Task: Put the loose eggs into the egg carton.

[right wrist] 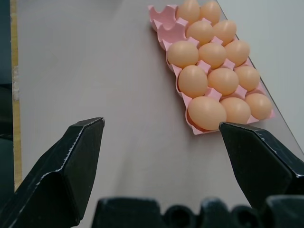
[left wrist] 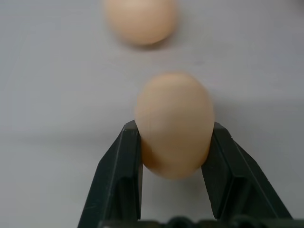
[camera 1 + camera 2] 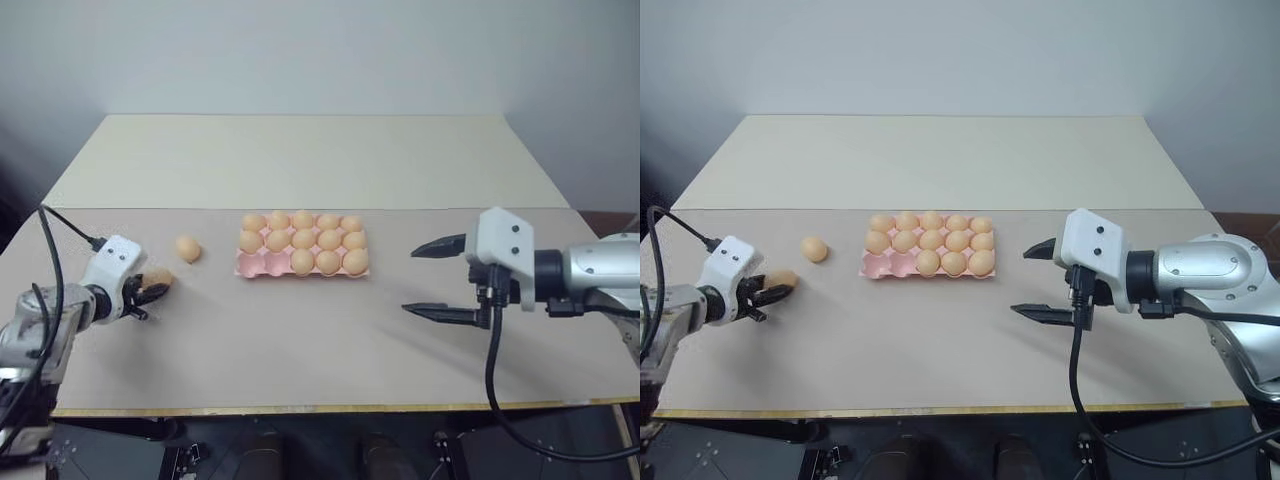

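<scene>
A pale beige desk (image 3: 320,160) stands before a plain grey wall. At its left, the left pincer (image 3: 150,290) is clenched on one egg (image 2: 174,124); a second loose egg (image 3: 188,249) lies just beyond. The pink egg carton (image 3: 252,265) sits mid-desk, its two near-left cups empty. The right pincer (image 3: 432,280) hovers released, right of it.

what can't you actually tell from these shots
- Whether the light orange-tan oval egg in the left claw has left the beige table: the black fingers hide its underside in the left wrist view, and it is too small in the head views.
- The second loose egg: cut off by the left wrist view's edge.
- The flat pink moulded egg carton's occupied cups: hidden under the eggs.
</scene>
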